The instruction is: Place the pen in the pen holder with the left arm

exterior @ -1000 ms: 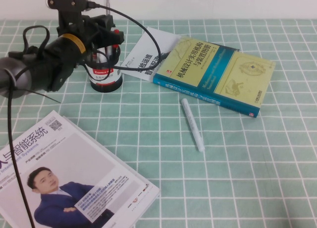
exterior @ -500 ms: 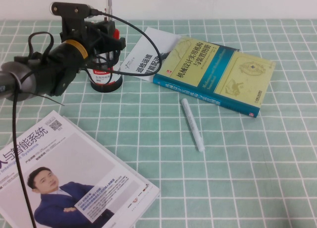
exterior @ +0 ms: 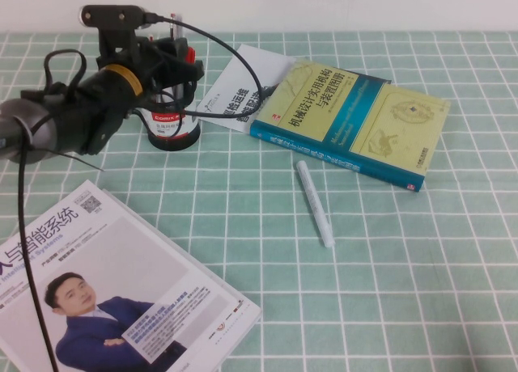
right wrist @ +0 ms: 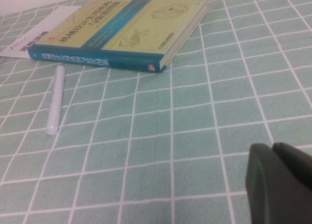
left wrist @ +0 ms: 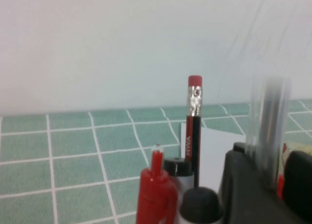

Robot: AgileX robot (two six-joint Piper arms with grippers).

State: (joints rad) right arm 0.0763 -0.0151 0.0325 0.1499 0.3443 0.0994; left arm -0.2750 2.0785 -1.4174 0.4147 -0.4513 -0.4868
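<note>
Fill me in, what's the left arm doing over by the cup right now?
The left claw is over the pen holder at the table's far left, opening to release the pen, which stands upright above the other pens in the holder. It is letting go. The right claw is parked near the table, shut and empty. The white marker lies untouched beside the book.

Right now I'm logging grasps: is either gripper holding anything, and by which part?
The left gripper, over the pen holder, is opening and releasing the upright pen. The right gripper, off to the side, holds nothing.
</note>
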